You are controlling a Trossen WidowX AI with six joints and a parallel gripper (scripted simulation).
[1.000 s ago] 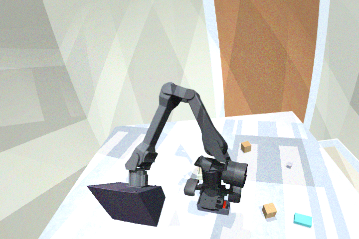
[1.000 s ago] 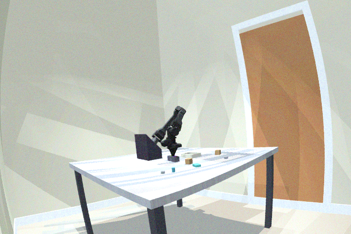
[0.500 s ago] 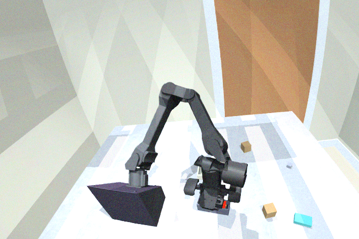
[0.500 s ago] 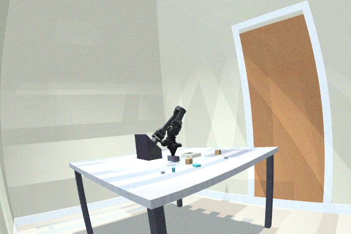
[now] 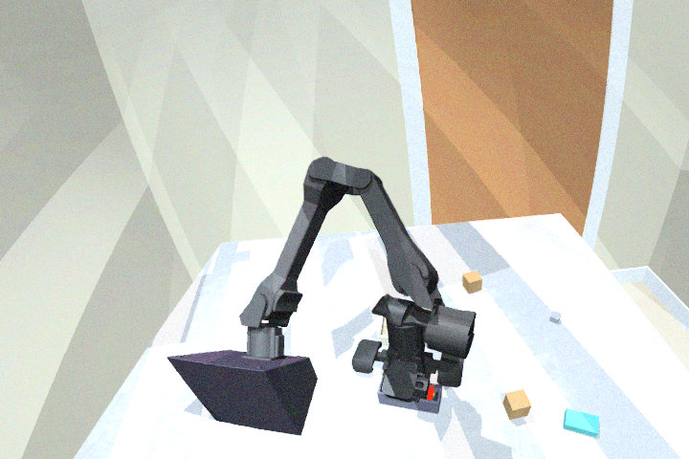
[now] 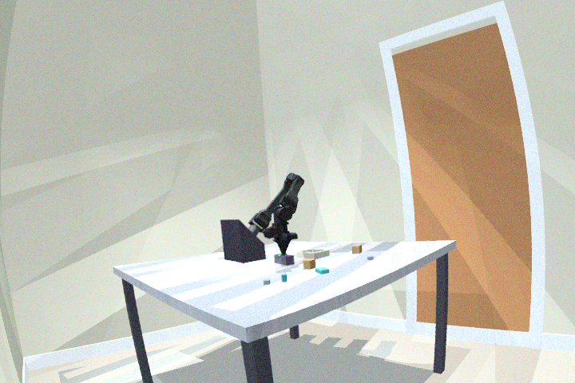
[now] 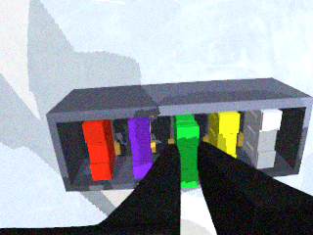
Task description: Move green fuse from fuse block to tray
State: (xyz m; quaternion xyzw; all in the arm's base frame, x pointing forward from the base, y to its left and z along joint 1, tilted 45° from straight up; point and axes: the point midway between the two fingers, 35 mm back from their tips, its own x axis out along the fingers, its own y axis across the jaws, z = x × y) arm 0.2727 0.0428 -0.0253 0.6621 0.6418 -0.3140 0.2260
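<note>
In the top view the wrist hides most of the block, leaving only the red fuse showing at its right end; in the exterior view the fuses are little more than specks of colour under the arm. In the wrist view the gripper reaches in from the near edge, its two dark fingers nearly shut and clamped on either side of the green fuse, which stands upright in the middle of the block, its lower end between the fingertips. Whether it sits fully in its slot cannot be told. To its left stand purple and red fuses, to its right yellow and white. The tray lies on the table just right of the block in the exterior view, with brown cubes near it.
</note>
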